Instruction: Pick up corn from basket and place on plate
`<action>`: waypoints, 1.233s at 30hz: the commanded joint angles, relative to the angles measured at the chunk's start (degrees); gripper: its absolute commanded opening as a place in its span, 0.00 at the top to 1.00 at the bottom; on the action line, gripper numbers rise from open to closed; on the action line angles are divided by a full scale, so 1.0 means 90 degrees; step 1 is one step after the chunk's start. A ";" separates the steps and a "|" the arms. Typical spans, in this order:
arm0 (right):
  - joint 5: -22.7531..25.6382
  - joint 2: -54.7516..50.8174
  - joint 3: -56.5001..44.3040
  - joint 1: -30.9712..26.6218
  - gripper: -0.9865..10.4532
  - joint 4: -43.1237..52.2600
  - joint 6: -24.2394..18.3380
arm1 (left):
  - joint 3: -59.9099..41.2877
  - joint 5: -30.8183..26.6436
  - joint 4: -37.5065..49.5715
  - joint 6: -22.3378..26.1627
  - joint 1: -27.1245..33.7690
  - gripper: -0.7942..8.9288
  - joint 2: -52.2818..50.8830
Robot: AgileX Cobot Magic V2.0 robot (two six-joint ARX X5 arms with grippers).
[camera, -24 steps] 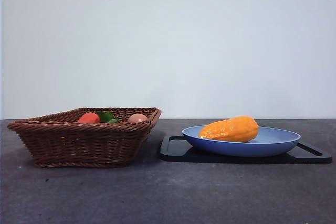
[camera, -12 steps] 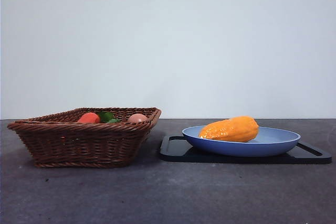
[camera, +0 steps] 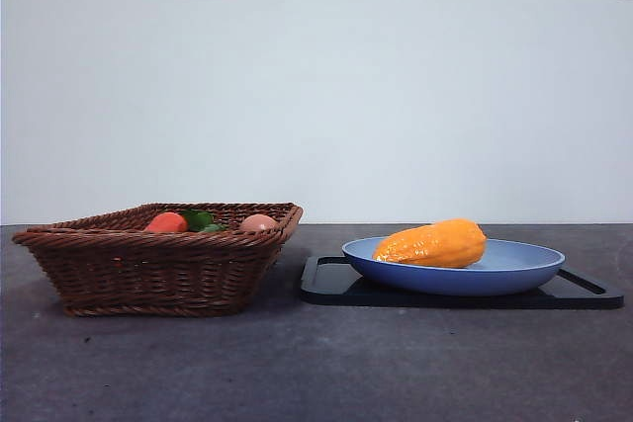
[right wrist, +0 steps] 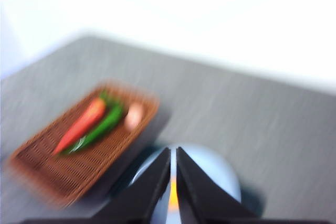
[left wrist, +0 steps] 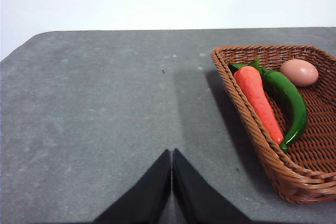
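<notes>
The orange-yellow corn lies on the blue plate, right of the brown wicker basket. No gripper shows in the front view. My left gripper is shut with nothing in it, over bare table beside the basket. My right gripper is shut and holds nothing; it hangs high above the plate, and a sliver of the corn shows between its jaws. The right wrist view is blurred.
In the basket lie a carrot, a green pepper and a pinkish egg-shaped item. A flat black tray sits under the plate. Grey table stretches on the side of the basket away from the plate.
In the front view nothing on the table has moved; the corn stays on the plate.
</notes>
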 commanded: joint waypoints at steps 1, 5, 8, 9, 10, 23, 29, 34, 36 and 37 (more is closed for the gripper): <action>0.0019 -0.0515 -0.0882 -0.0245 0.91 0.1035 0.0189 | -0.0177 0.0005 0.0056 -0.0024 0.0022 0.91 -0.0005; 0.0374 -0.1353 -0.2193 -0.0510 0.91 0.2164 0.0177 | -0.0177 0.0005 0.0056 -0.0024 0.0022 0.91 -0.0005; 0.0712 -0.1855 -0.2987 -0.0576 0.91 0.2667 0.0175 | -0.0177 0.0005 0.0056 -0.0024 0.0022 0.91 -0.0005; 0.0772 -0.2025 -0.3271 -0.0583 0.91 0.2822 0.0177 | -0.0177 0.0005 0.0056 -0.0024 0.0022 0.91 -0.0005; 0.0821 -0.2164 -0.3497 -0.0583 0.91 0.2907 0.0177 | -0.0177 0.0005 0.0056 -0.0024 0.0022 0.91 -0.0005; 0.0835 -0.3798 -0.5829 -0.0580 0.91 0.3194 0.0219 | -0.0177 0.0005 0.0053 -0.0024 0.0022 0.91 -0.0005; 0.0850 -0.4116 -0.6261 -0.0580 0.91 0.3181 0.0228 | -0.0177 0.0005 0.0056 -0.0024 0.0022 0.91 -0.0005; 0.0852 -0.4318 -0.6509 -0.0580 0.91 0.3082 0.0330 | -0.0177 0.0005 0.0056 -0.0024 0.0022 0.91 -0.0005; 0.0852 -0.4374 -0.6509 -0.0580 0.91 0.2982 0.0328 | -0.0177 0.0005 0.0056 -0.0024 0.0022 0.91 -0.0005; 0.0852 -0.4391 -0.6509 -0.0580 0.91 0.2968 0.0328 | -0.0177 0.0005 0.0056 -0.0024 0.0022 0.91 -0.0005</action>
